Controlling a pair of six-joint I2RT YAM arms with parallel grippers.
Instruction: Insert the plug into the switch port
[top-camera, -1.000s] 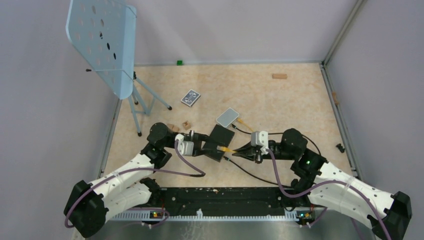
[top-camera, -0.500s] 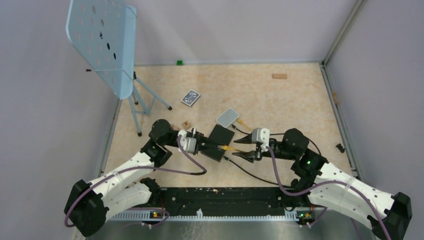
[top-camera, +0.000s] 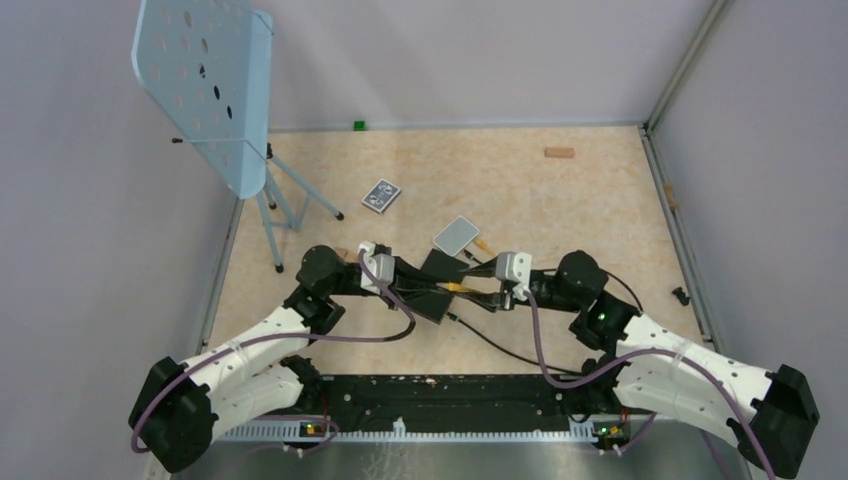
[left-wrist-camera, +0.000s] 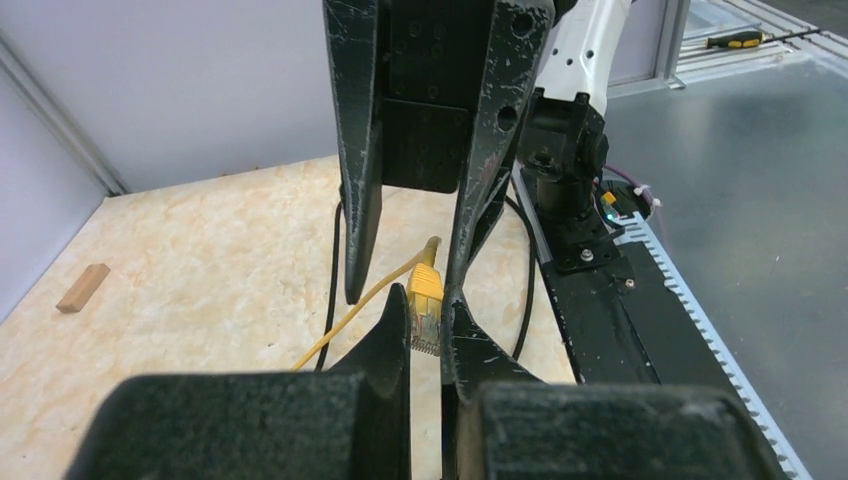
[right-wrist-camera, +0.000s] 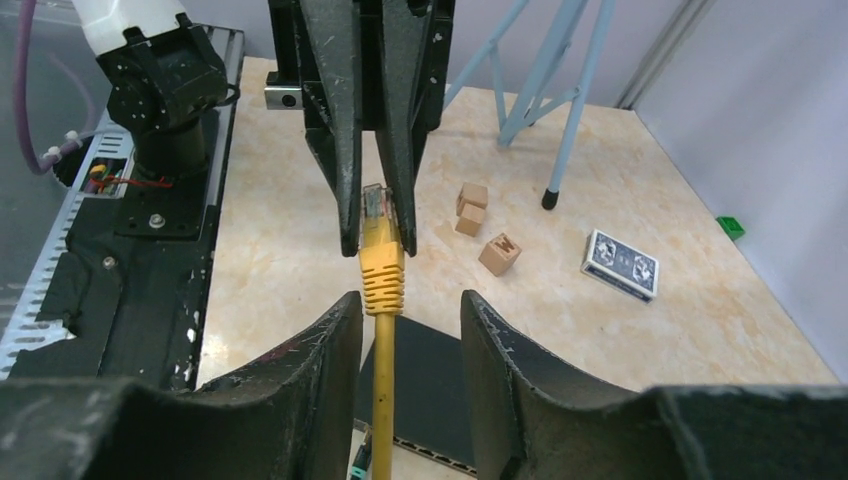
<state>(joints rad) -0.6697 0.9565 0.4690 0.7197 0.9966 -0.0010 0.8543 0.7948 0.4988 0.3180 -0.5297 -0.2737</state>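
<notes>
The yellow plug (top-camera: 452, 287) on its yellow cable (right-wrist-camera: 384, 390) hangs above the flat black box (top-camera: 437, 283). My left gripper (top-camera: 440, 288) is shut on the plug's clear tip (left-wrist-camera: 425, 312). My right gripper (top-camera: 480, 288) is open, facing the left one, with its fingers on either side of the cable just behind the plug's boot (right-wrist-camera: 381, 268) without touching it. The black box lies on the table below in the right wrist view (right-wrist-camera: 425, 385). A row of small openings shows along its near edge (right-wrist-camera: 445, 458). I cannot make out the switch port itself.
A pale grey-blue card (top-camera: 456, 236) lies just beyond the box. A dark playing card (top-camera: 381, 195) lies farther left. Small wooden blocks (right-wrist-camera: 498, 253) sit near the left arm. A blue perforated stand (top-camera: 205, 90) rises at the back left. A black cable (top-camera: 500, 340) trails toward the base.
The right gripper, shut on the plug a second ago, has opened. The left gripper has reached right and shut on the plug. Both wrists moved slightly away from the bases.
</notes>
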